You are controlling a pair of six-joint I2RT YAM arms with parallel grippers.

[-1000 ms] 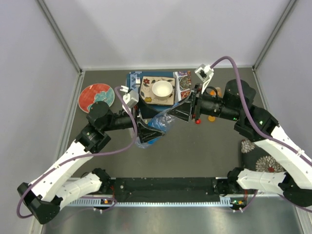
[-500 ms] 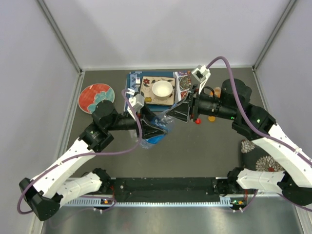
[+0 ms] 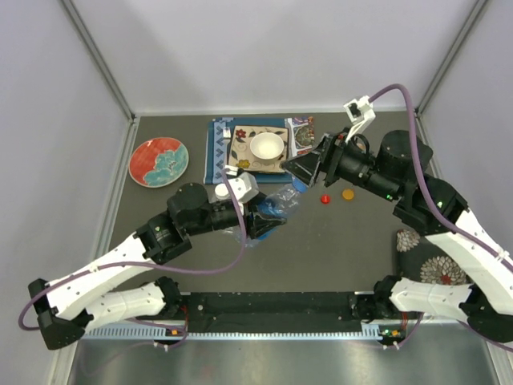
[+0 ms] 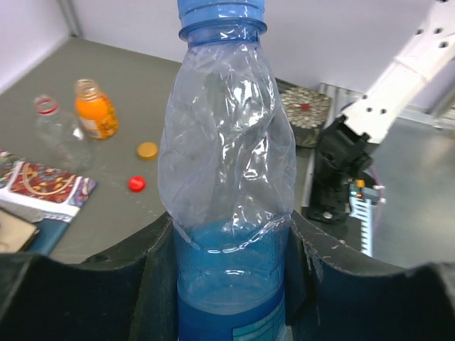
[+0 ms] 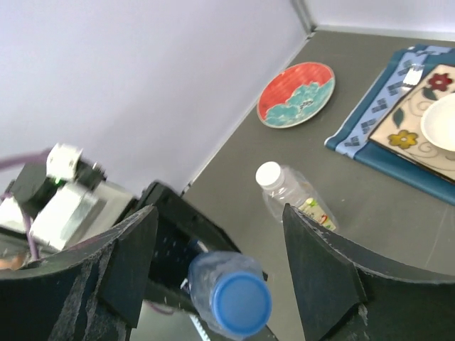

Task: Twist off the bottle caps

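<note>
My left gripper [image 3: 260, 218] is shut on the lower body of the crumpled blue-tinted bottle [image 3: 279, 200], which fills the left wrist view [image 4: 227, 156]. Its blue cap [image 5: 242, 302] is on the neck. My right gripper [image 5: 219, 213] is open, its fingers [image 5: 135, 263] standing wide on either side of that cap without touching it. In the top view the right gripper [image 3: 309, 168] sits just past the bottle's cap end. A wide clear bottle [image 5: 298, 199] with a white cap [image 5: 270, 174] stands on the table. A loose red cap [image 3: 325, 198] and orange cap [image 3: 348, 193] lie near an uncapped orange bottle [image 4: 96, 110] and slim clear bottle [image 4: 57, 131].
A white bowl [image 3: 267, 147] rests on a patterned mat stack [image 3: 220, 148] at the back. A red and teal plate [image 3: 159, 160] lies at the back left. A floral cloth [image 3: 421, 257] is at the right, beside the right arm.
My left gripper has shut on the blue-tinted bottle and shifted toward the near right. My right gripper has opened, let go of the cap end and drawn back to the right.
</note>
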